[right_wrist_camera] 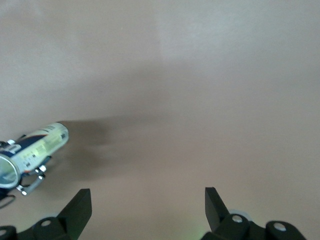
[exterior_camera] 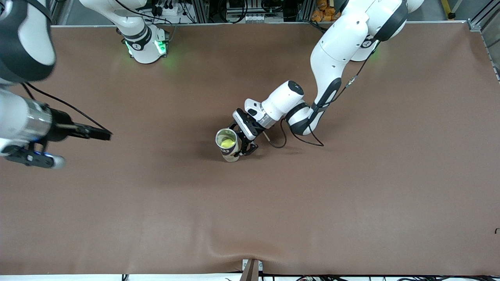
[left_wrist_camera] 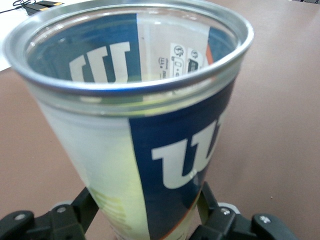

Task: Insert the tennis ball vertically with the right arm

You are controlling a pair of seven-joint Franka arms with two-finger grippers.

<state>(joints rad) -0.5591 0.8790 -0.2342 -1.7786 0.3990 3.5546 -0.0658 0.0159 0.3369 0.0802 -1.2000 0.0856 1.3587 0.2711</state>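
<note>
Tennis ball (exterior_camera: 225,143) is sitting inside the open tennis ball can (exterior_camera: 228,145), showing as a yellow-green patch down in the can's mouth in the front view. Can is held at a tilt over the brown table (exterior_camera: 351,203), near the middle. In the left wrist view the can (left_wrist_camera: 145,130) is filling the frame: clear wall, metal rim, dark blue label with white lettering.

Left gripper (exterior_camera: 245,141) is clamping the can low on its body, one finger to each side of it; in the left wrist view the black fingers (left_wrist_camera: 82,207) are pressing against the can's lower wall. Left arm is reaching in from its base to the centre of the table.

Right gripper (exterior_camera: 102,134) is hanging in the air over bare table toward the right arm's end, well apart from the can. Its fingers (right_wrist_camera: 80,207) are spreading wide with nothing between them in the right wrist view, which is also catching the can (right_wrist_camera: 35,147) farther off with the left gripper on it.
</note>
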